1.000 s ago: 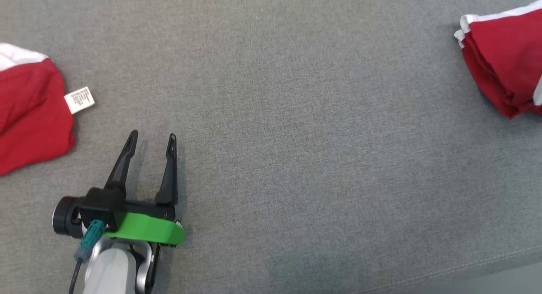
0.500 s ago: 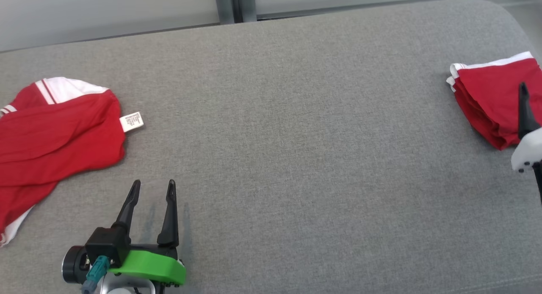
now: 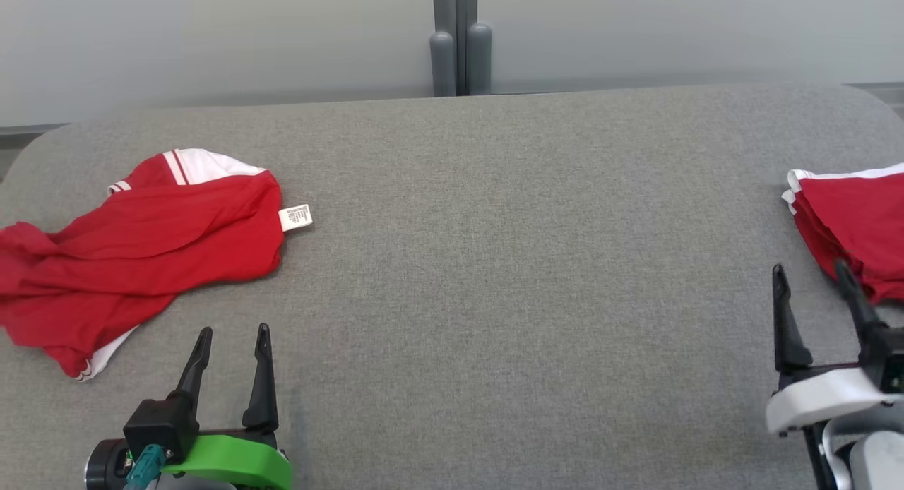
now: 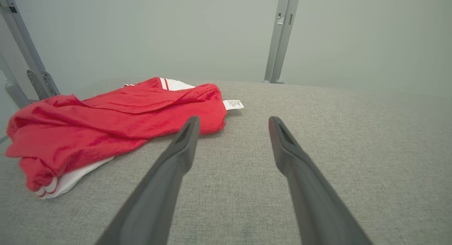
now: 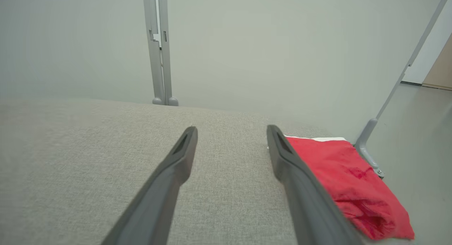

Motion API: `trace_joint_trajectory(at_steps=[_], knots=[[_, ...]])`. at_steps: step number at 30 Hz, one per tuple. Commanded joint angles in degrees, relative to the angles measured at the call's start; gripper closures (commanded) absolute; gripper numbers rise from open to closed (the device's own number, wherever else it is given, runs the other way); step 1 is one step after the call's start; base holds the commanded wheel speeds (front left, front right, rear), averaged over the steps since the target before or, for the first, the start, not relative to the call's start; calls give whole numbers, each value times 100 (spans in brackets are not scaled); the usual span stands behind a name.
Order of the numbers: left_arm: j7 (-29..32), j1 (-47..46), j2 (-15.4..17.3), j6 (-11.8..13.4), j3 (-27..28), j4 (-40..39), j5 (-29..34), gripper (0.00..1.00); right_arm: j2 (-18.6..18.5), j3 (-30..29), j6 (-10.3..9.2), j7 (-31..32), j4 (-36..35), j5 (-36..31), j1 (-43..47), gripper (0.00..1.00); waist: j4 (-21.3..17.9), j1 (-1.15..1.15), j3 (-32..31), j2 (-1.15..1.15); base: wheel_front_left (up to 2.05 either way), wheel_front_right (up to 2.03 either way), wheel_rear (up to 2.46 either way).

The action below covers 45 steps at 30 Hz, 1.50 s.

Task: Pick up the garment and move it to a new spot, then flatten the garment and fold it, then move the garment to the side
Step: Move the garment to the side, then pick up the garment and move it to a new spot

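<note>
Presently the left end effector point(image 3: 234, 331) stands released over the grey worktop point(image 3: 494, 264), fingers spread, holding nothing; the crumpled red garment point(image 3: 141, 243) lies ahead of it and to its left, apart from its fingertips; a white label point(image 3: 295, 217) projects from that garment's edge, just ahead; the right end effector point(image 3: 809, 267) is likewise released and empty; a folded red garment point(image 3: 854, 222) lies close beside its right finger; contact there cannot be confirmed.

head view looks down on the grey cushion point(image 3: 494, 264); wrist views skim it low
</note>
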Motion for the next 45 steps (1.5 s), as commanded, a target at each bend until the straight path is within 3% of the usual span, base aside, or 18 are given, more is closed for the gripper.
trace_joint_trajectory(at_steps=[1,15,37,45], knots=[[1,63,4,-11,33,11,-27,0,54,26,-8,-13,-62,-81,137,0,95,0,-108,0,0,0,0],[1,323,-24,-32,241,243,-22,0,526,56,-8,-15,-66,-307,900,0,130,0,-398,0,0,0,0],[1,329,-26,-16,230,233,-173,0,593,-2,-8,-15,-75,-422,839,0,121,0,-454,0,0,0,0],[1,252,-24,15,211,183,-217,0,609,102,-8,-16,-193,-431,751,0,296,0,-483,0,0,0,0]])
